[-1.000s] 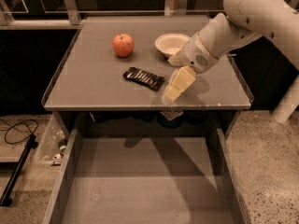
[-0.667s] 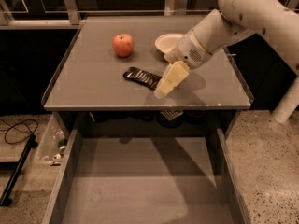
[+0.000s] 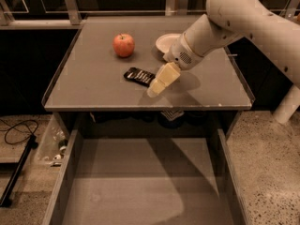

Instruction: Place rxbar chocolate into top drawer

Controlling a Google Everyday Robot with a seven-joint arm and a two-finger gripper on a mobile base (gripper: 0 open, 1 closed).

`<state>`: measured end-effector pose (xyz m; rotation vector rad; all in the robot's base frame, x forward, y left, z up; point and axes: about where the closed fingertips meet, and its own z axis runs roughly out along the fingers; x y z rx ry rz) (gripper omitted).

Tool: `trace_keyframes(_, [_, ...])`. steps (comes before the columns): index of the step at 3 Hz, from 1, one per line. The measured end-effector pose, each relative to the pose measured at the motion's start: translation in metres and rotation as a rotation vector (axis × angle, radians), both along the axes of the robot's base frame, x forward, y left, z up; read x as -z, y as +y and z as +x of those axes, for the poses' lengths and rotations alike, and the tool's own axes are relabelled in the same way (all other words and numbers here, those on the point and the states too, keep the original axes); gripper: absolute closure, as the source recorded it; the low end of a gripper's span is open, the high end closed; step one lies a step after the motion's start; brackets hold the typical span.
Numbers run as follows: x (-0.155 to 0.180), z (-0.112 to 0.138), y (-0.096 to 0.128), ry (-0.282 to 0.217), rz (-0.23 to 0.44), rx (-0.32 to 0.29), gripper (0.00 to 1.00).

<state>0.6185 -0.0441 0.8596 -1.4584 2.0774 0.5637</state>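
The rxbar chocolate (image 3: 139,76) is a flat black bar with white lettering. It lies on the grey table top, slightly left of centre and toward the front. My gripper (image 3: 154,91) hangs just right of and in front of the bar, its pale fingers pointing down-left and overlapping the bar's right end. The top drawer (image 3: 70,172) is pulled out below the table's front edge, wide, grey and with nothing in it.
A red apple (image 3: 123,45) sits behind and left of the bar. A white bowl (image 3: 165,42) stands behind my wrist. The table (image 3: 84,86) has a raised rim. A cable (image 3: 18,128) and clutter lie on the floor at left.
My gripper has moved left and slightly toward the bar, from over the table's front right area to right beside the bar. The bar, apple and drawer have not moved.
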Motion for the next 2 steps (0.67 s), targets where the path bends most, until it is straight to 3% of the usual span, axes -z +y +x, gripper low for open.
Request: trace_keyframes(2, [0.025,0.024,0.008,0.011,-0.014,0.057,0.00])
